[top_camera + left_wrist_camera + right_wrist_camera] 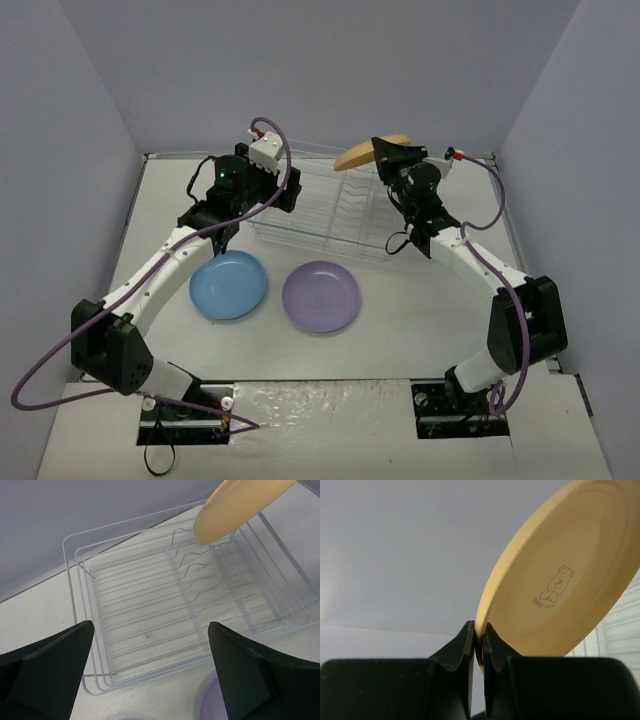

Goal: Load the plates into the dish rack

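Observation:
My right gripper (388, 150) is shut on the rim of the yellow-orange plate (366, 152), holding it tilted in the air over the far right part of the dish rack (300, 215). The right wrist view shows the plate (570, 570) pinched between the jaws (478, 632). In the left wrist view the plate (240, 505) hangs above the rack's slot dividers (200, 575). My left gripper (150, 655) is open and empty above the rack's near left edge. The light blue plate (228, 285) and the lavender plate (321, 296) lie flat on the table in front of the rack.
Grey walls enclose the white table (400, 340) on three sides. The rack stands near the back wall. A purple cable (60, 350) loops beside the left arm.

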